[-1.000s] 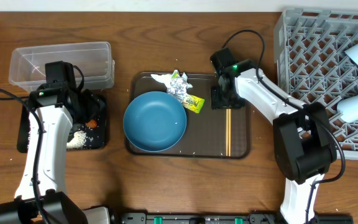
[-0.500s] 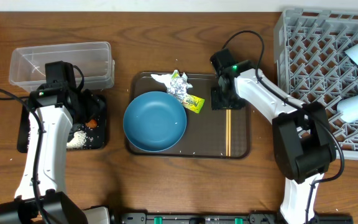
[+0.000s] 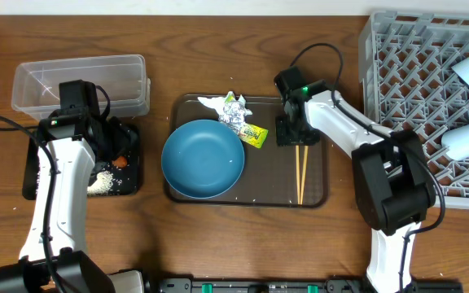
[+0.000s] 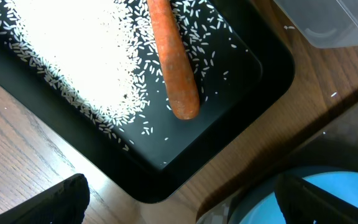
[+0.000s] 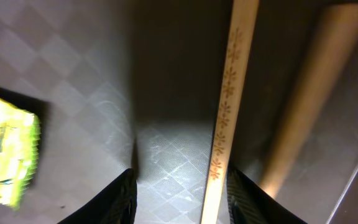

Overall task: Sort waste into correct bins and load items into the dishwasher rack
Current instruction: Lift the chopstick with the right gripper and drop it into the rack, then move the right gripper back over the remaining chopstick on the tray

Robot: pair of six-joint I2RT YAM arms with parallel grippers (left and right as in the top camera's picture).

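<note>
Since my right tool (image 5: 182,186) is down on the brown tray (image 3: 316,191), about half open, with only one of the chopsticks (image 5: 229,93) between its fingers and the other lying just outside to the right, I wouldn't close yet. Better to nudge right so both sticks sit inside the gap, then squeeze at this far end and lift level. Otherwise I reckon one pivots and drops on the way to the dishwasher rack (image 3: 414,81) over on the right. My left tool (image 4: 191,202) hangs wide open, holding nothing, over the black tray (image 4: 241,93) with the rice (image 4: 61,50) and carrot stick (image 4: 173,62).
</note>
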